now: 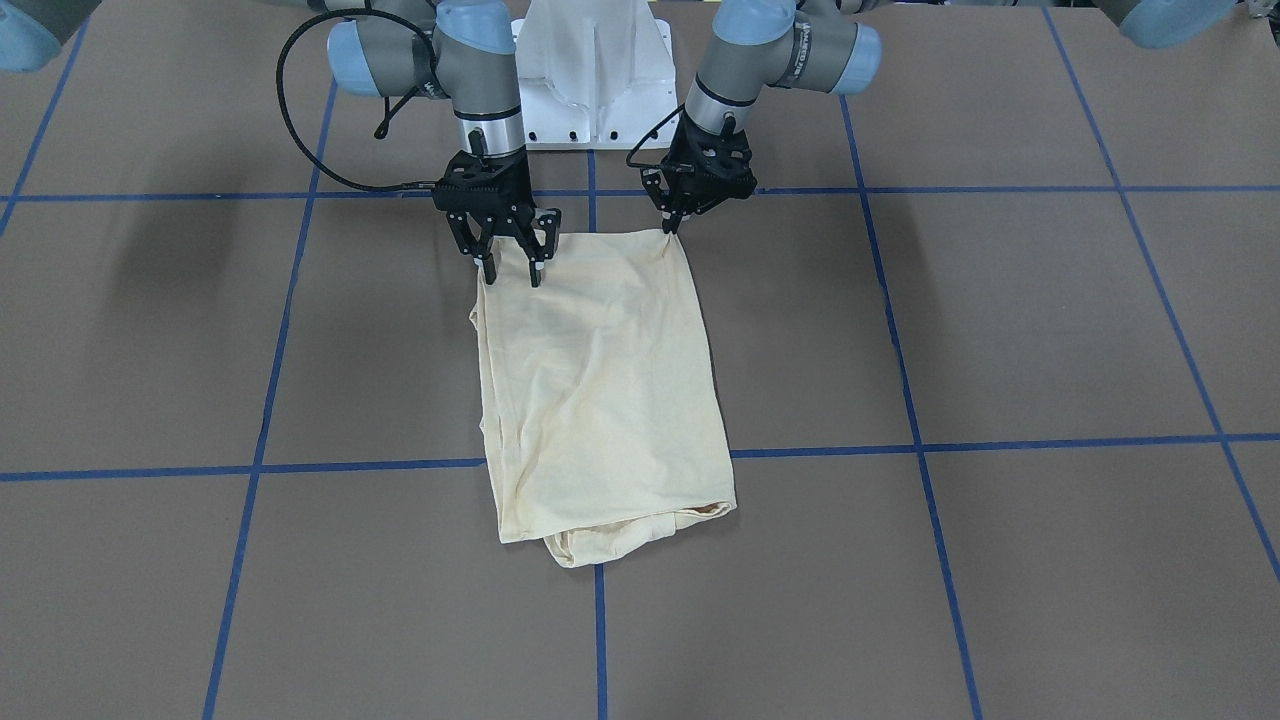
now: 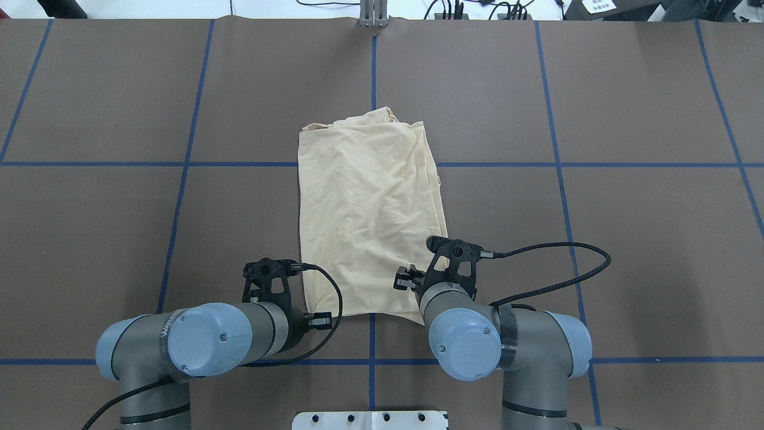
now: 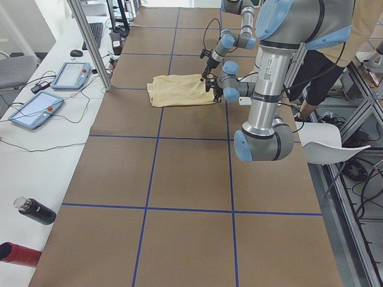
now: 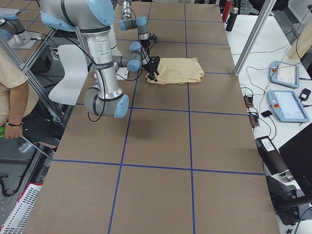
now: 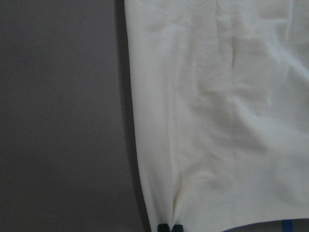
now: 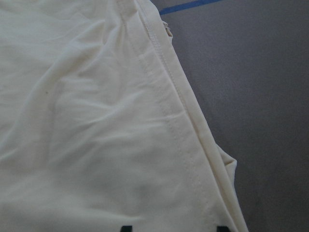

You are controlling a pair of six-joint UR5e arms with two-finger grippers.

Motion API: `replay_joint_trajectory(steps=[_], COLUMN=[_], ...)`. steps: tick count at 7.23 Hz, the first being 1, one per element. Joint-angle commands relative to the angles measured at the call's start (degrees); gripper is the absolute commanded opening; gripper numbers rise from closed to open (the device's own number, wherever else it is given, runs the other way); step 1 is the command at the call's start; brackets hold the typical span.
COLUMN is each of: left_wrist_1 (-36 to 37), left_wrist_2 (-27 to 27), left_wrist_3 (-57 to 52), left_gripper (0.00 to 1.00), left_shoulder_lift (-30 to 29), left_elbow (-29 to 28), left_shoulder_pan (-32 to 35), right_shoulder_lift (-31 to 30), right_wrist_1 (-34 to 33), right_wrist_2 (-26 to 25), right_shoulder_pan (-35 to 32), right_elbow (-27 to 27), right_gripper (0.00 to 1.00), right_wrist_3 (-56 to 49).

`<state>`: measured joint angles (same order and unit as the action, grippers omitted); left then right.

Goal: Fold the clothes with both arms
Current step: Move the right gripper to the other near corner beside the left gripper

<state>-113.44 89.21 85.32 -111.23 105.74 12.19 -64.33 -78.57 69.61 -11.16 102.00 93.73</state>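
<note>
Pale cream-yellow thin-fabric T-shirt (image 1: 600, 380), folded, lay mid-frame on brown table (image 1: 1000, 330). L black gripper (image 1: 673, 227) was clamped on its upper-right corner; R black gripper (image 1: 513, 275) had fingers apart at upper-left. Risk: lifting w/ R ungripped would skew fold

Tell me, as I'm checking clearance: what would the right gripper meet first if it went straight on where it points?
Probably the T-shirt: the right gripper points down, open, over a corner of it, so fabric comes first. Its height above the cloth is unclear.
</note>
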Motion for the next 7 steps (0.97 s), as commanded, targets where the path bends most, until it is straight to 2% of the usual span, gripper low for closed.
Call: replay_joint_trajectory(steps=[1,3,5,6,7], left_wrist_1=[0.0,0.0,0.0,0.0,0.0], left_wrist_2=[0.0,0.0,0.0,0.0,0.0], left_wrist_3=[-0.1,-0.1,-0.1,-0.1,-0.1], left_gripper=[0.0,0.0,0.0,0.0,0.0], left_shoulder_lift=[0.0,0.0,0.0,0.0,0.0], left_elbow=[-0.1,-0.1,-0.1,-0.1,-0.1], left_shoulder_pan=[-0.1,-0.1,-0.1,-0.1,-0.1], right_shoulder_lift=[0.2,0.5,1.0,1.0,1.1], right_wrist_1=[-0.1,-1.9,-3.5,-3.6,-3.7], right_wrist_2=[0.1,0.2,0.1,0.1,0.1], right_shoulder_pan=[0.0,0.1,0.3,0.7,0.8], right_elbow=[-0.2,0.0,0.2,0.0,-0.2], right_gripper=[0.71,0.72,0.69,0.62,0.44], right_wrist_3=[-0.2,-0.1,0.0,0.3,0.7])
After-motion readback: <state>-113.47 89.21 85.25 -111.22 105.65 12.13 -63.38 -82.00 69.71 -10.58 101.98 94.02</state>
